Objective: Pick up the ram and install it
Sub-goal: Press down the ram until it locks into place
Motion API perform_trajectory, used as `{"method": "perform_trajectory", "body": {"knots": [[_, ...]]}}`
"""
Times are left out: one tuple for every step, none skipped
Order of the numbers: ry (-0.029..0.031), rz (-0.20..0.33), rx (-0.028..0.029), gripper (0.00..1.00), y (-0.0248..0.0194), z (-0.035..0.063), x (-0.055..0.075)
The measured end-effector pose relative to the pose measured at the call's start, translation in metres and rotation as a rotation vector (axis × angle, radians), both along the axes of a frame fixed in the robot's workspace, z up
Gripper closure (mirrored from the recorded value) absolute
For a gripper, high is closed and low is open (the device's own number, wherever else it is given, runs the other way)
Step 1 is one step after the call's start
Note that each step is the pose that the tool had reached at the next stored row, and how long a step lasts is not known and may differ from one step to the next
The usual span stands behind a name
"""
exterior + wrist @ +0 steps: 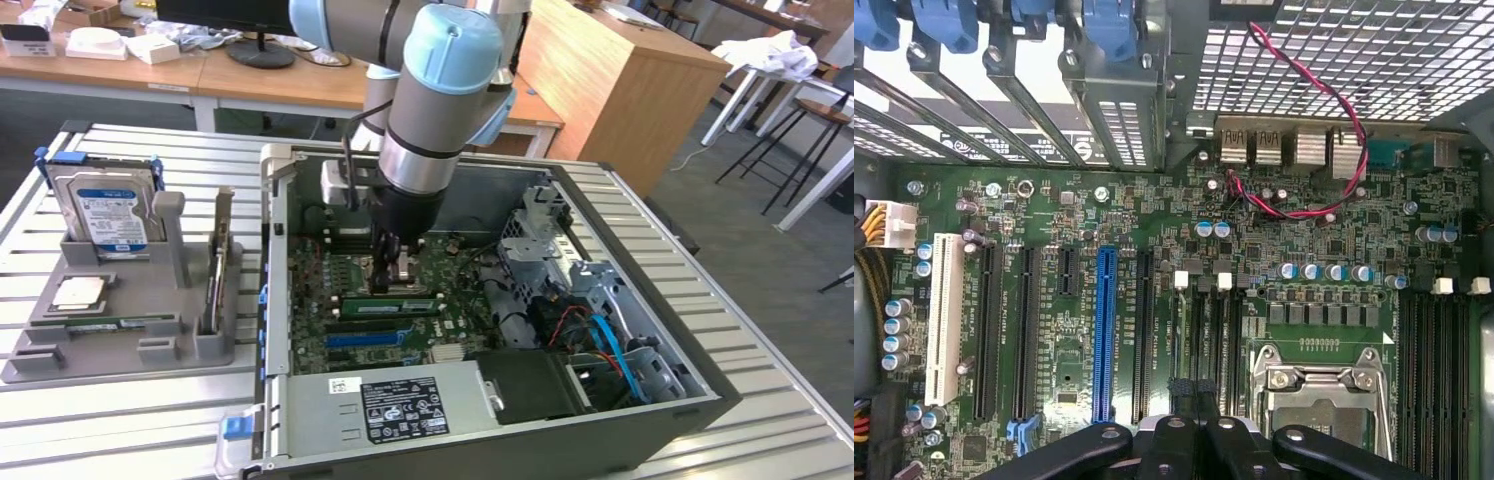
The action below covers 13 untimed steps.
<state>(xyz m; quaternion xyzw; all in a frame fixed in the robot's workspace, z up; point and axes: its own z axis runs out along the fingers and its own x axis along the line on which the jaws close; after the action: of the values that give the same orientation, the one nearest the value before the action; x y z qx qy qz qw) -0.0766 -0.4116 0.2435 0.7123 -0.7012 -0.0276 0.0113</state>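
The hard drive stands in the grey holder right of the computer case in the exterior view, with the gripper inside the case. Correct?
No: the exterior view shows the hard drive in the grey holder left of the computer case. The gripper is inside the case.

An open computer case (pixel 694 395) lies on a slatted table (pixel 120 430), filling the centre and lower right of the exterior view. A motherboard (pixel 327 300) lies inside it. The gripper (pixel 391 283) hangs within the case, above the CPU socket (pixel 387 275). Just below it in the frame, a ram (pixel 390 305) sits in its slot. At the left, a tray (pixel 120 345) holds a hard drive (pixel 104 210) standing upright at its upper end.
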Motion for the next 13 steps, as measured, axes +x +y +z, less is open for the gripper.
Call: {"method": "perform_trajectory", "body": {"knots": [[0.0000, 0.000, -0.0001, 0.90, 0.0000, -0.0001, 0.0000], [-0.0002, 0.000, 0.0004, 0.90, 0.0001, -0.0006, 0.0001], [-0.0002, 0.000, 0.0004, 0.90, 0.0001, -0.0013, 0.0000], [-0.0002, 0.000, 0.0003, 0.90, 0.0001, -0.0020, 0.0000], [-0.0001, 0.000, 0.0003, 0.90, 0.0001, -0.0028, 0.0000], [-0.0001, 0.000, 0.0003, 0.90, 0.0001, -0.0036, 0.0000], [-0.0001, 0.000, 0.0003, 0.90, 0.0000, -0.0041, 0.0000], [-0.0001, 0.000, 0.0001, 0.90, 0.0000, -0.0041, 0.0000], [-0.0001, 0.000, 0.0001, 0.90, 0.0000, -0.0041, 0.0000], [0.0000, 0.000, 0.0001, 0.90, 0.0000, -0.0041, 0.0000], [-0.0001, 0.000, 0.0001, 0.90, 0.0000, -0.0041, 0.0000], [-0.0001, 0.000, 0.0001, 0.90, 0.0001, -0.0042, 0.0000], [-0.0001, 0.000, 0.0002, 0.90, 0.0001, -0.0043, 0.0000]]}}
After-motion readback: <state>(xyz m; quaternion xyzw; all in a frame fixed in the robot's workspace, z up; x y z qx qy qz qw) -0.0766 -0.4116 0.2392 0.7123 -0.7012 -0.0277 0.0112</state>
